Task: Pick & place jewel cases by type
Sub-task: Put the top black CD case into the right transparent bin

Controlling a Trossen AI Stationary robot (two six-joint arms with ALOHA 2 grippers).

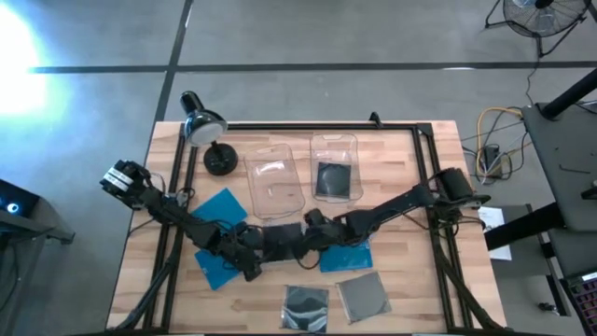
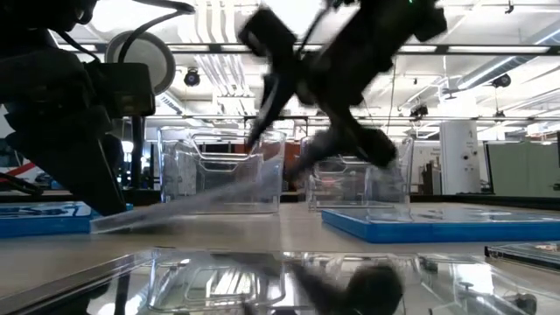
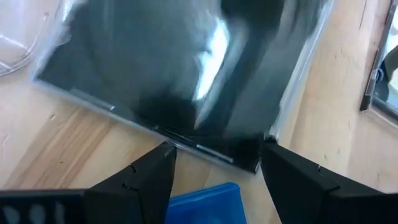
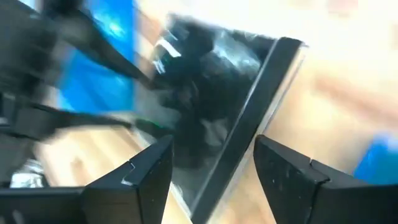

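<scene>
Left gripper (image 1: 254, 254): fingers apart, near the front middle of the table (image 1: 420, 289), facing a dark case (image 3: 186, 68).
Right gripper (image 1: 312, 227): fingers apart around the same case's edge.
Around: blue cases (image 1: 222, 207), two bins (image 1: 272, 177), lamp (image 1: 203, 126) at the back-left corner.
Front edge: two dark cases (image 1: 306, 306).

From my station I can read no text, label, brand or number in any view. The blue case (image 2: 44, 213) at the left edge of the low view carries pale marks on its side that may be lettering, but I cannot make them out. The dark cases (image 1: 364, 296) near the table's front edge show only glare.
</scene>
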